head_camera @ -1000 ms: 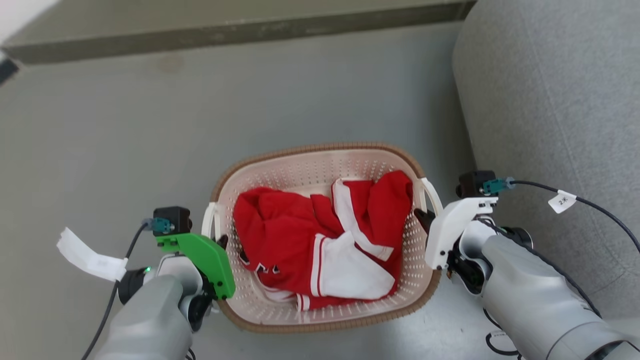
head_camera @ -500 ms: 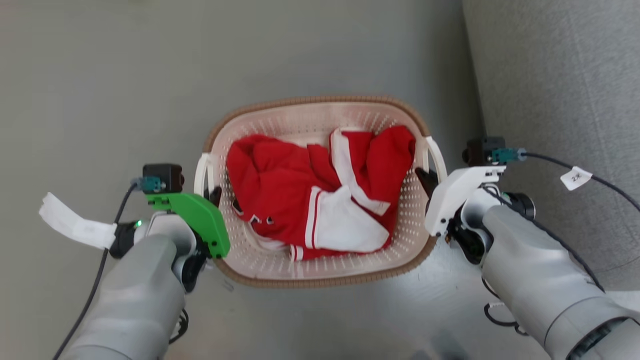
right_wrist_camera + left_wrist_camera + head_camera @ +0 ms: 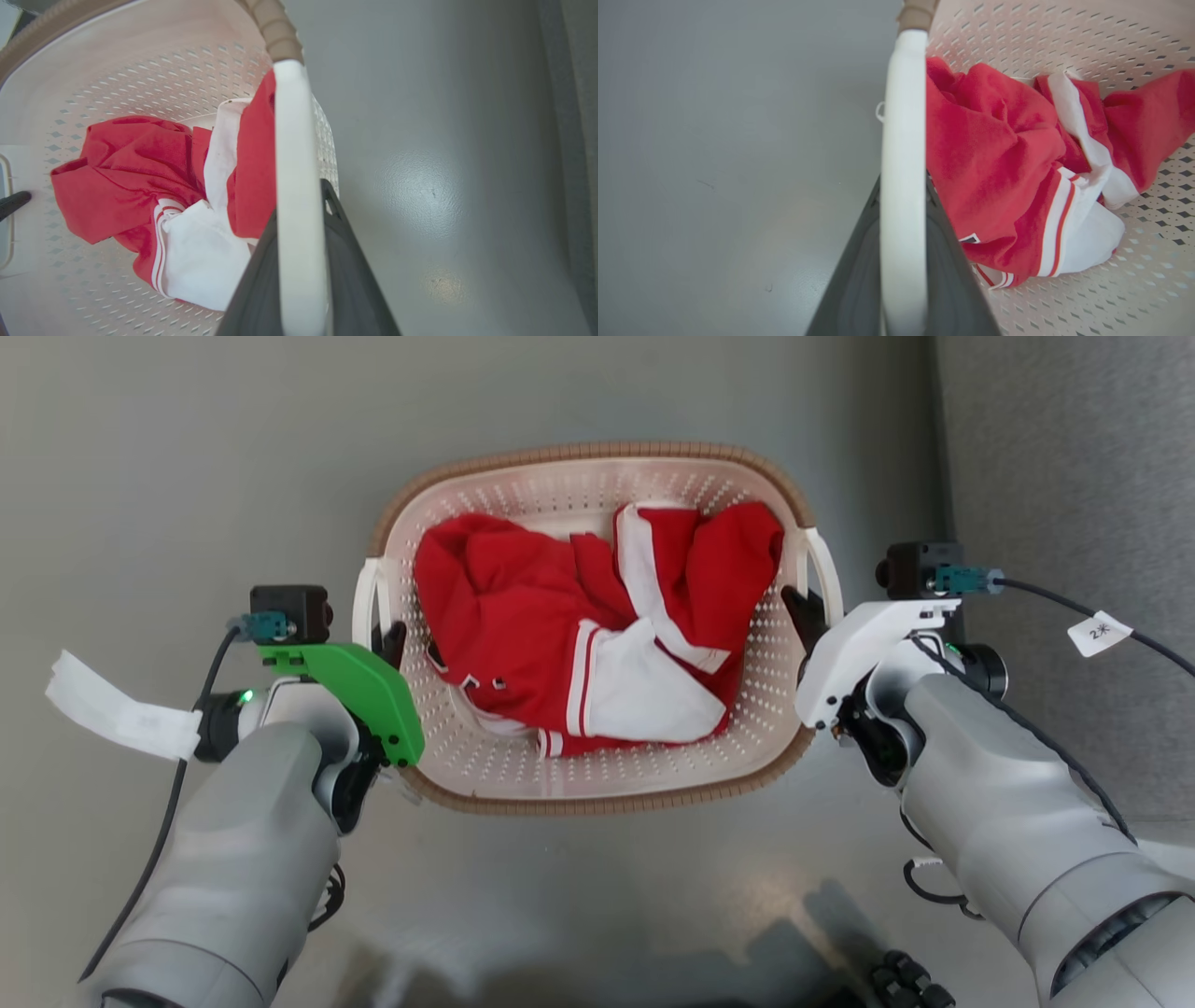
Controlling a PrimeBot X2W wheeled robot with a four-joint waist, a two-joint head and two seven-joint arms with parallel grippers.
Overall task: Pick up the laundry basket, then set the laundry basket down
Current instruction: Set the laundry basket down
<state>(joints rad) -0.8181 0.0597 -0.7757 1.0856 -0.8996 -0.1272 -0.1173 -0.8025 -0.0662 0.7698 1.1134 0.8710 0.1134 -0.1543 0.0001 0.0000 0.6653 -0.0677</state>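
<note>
Cream perforated laundry basket [image 3: 597,455] gripped at both sides.
The left gripper [image 3: 388,642] and right gripper [image 3: 803,612] each pinch a white handle [image 3: 903,116]; a red-and-white garment [image 3: 523,625] lies between them.

The cream-white perforated plastic laundry basket [image 3: 597,770] is dotted with rows of small diamond holes under a brown woven-look rim [image 3: 597,450]. The dark grey fingers [image 3: 850,289] flank a plain white handle [image 3: 901,163]. Inward of them lies a crumpled red cloth garment [image 3: 504,607] with white panels and red-white stripes; outward, glossy grey floor [image 3: 187,448]. The left gripper [image 3: 386,639] has a green shell, the right gripper [image 3: 808,611] white.
</note>
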